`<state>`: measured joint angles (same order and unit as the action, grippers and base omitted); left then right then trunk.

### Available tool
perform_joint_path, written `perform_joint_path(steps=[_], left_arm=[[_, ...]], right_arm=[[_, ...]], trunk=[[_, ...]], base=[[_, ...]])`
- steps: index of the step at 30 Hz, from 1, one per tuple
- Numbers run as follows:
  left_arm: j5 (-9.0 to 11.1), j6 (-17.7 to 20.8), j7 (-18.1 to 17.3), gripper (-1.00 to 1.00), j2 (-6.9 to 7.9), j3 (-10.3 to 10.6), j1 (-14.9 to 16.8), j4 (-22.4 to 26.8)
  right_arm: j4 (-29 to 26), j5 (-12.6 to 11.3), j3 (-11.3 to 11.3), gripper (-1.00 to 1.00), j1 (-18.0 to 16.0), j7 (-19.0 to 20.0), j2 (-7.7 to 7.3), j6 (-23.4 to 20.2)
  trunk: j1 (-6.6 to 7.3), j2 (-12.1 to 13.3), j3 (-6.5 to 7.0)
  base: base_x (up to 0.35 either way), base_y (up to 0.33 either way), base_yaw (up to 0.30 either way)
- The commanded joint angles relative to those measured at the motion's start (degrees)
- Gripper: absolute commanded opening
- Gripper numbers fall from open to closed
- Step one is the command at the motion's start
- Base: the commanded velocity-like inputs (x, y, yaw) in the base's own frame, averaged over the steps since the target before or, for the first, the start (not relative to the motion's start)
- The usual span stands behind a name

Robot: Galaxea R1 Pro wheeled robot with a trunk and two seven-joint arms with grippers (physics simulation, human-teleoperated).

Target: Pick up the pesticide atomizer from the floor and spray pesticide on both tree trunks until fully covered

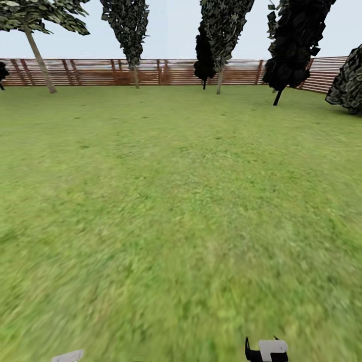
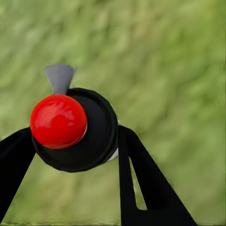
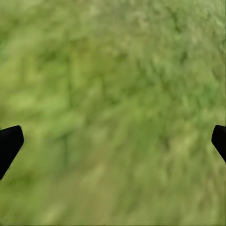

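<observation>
Left hand (image 2: pixel 75 141) is pinching the atomizer (image 2: pixel 73 129), right hand (image 3: pixel 113 141) is hanging spread and empty. The pale-trunked tree (image 1: pixel 37 55) is probably the target, standing far off left by the fence (image 1: pixel 166 73), nearer the left arm.

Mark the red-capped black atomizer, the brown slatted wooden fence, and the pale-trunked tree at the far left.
Red-capped black atomizer (image 2: pixel 75 129): left wrist view, on its black body.
Brown slatted wooden fence (image 1: pixel 90 73): head view, on the slats.
Pale-trunked tree (image 1: pixel 38 58): head view, mid-trunk.
</observation>
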<state>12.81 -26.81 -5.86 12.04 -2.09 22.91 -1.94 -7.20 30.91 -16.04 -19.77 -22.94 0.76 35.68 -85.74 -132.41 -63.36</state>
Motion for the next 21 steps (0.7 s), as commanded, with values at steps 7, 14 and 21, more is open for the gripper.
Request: perform_joint_path(steps=[7, 14, 21], left_arm=[[0.0, 0.0, 0.0, -1.0, 0.0, 0.0, 0.0, 0.0], [0.0, 0.0, 0.0, -1.0, 0.0, 0.0, 0.0, 0.0], [0.0, 0.0, 0.0, -1.0, 0.0, 0.0, 0.0, 0.0]], right_arm=[[0.0, 0.0, 0.0, 1.0, 0.0, 0.0, 0.02, 0.0], [0.0, 0.0, 0.0, 1.0, 0.0, 0.0, 0.0, 0.0], [0.0, 0.0, 0.0, 1.0, 0.0, 0.0, -0.01, 0.0]], trunk=[[0.0, 0.0, -0.17], [0.0, 0.0, -0.35], [0.0, 0.0, -0.52]], base=[[0.0, 0.0, 0.276], [0.0, 0.0, 0.276], [0.0, 0.0, 0.276]])
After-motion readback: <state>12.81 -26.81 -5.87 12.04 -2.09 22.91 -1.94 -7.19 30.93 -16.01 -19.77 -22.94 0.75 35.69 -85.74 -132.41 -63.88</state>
